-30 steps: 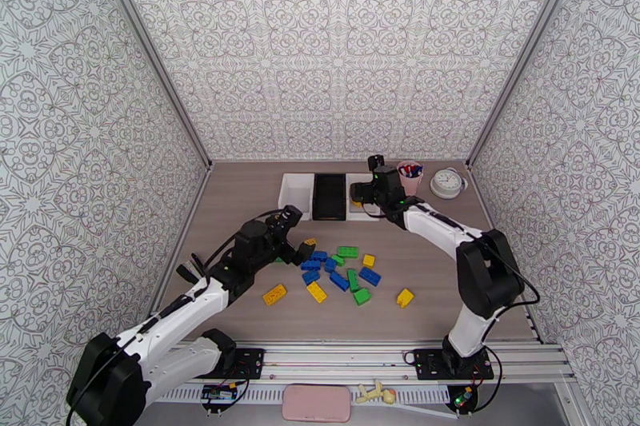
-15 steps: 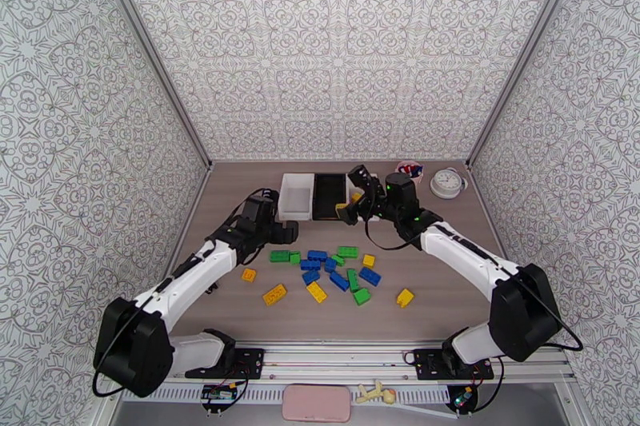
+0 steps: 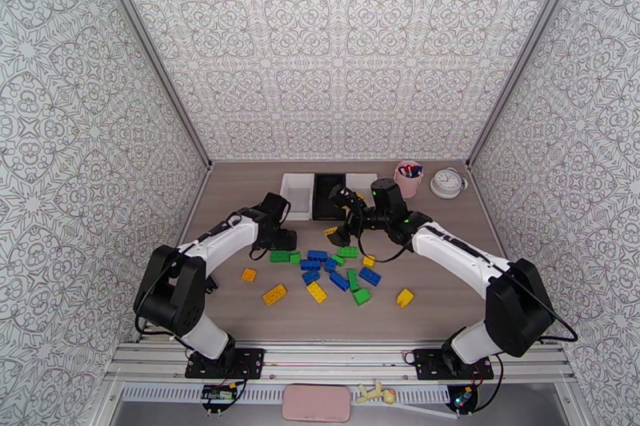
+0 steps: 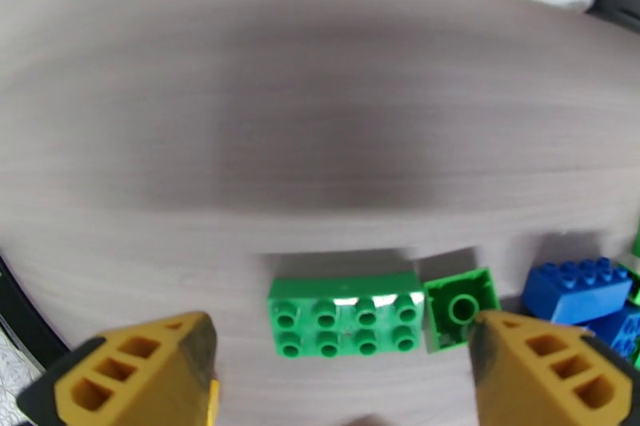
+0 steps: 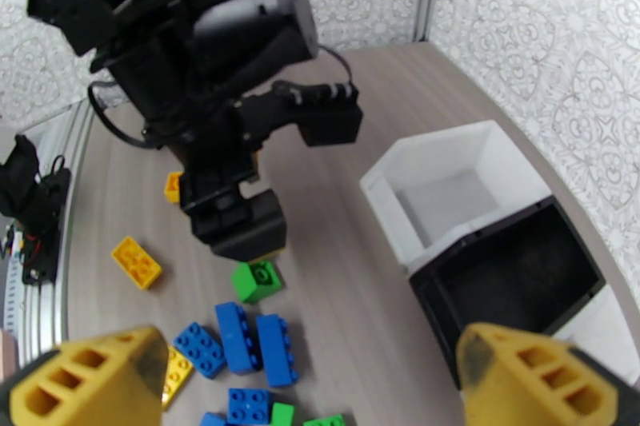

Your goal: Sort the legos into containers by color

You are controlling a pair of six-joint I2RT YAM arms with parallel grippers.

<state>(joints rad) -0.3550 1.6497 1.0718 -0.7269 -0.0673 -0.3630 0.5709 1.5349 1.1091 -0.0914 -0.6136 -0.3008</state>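
- Yellow fingers (image 4: 136,372) of the left tool (image 4: 340,340) stand wide apart, straddling a green brick (image 4: 346,328) (studs up) on the desk (image 4: 240,140).
- A small green brick (image 4: 458,309) touches its end, with blue legos (image 4: 572,292) just beyond.
- The right tool (image 5: 312,376) gapes empty above the pile.
- A white bin (image 5: 448,196), black bin (image 5: 512,276) and second white bin (image 3: 362,181) sit side by side.

Green, blue and yellow legos (image 3: 339,280) lie scattered at frame centre — above them three open bins (image 3: 317,196) stand abreast: white, black, white.
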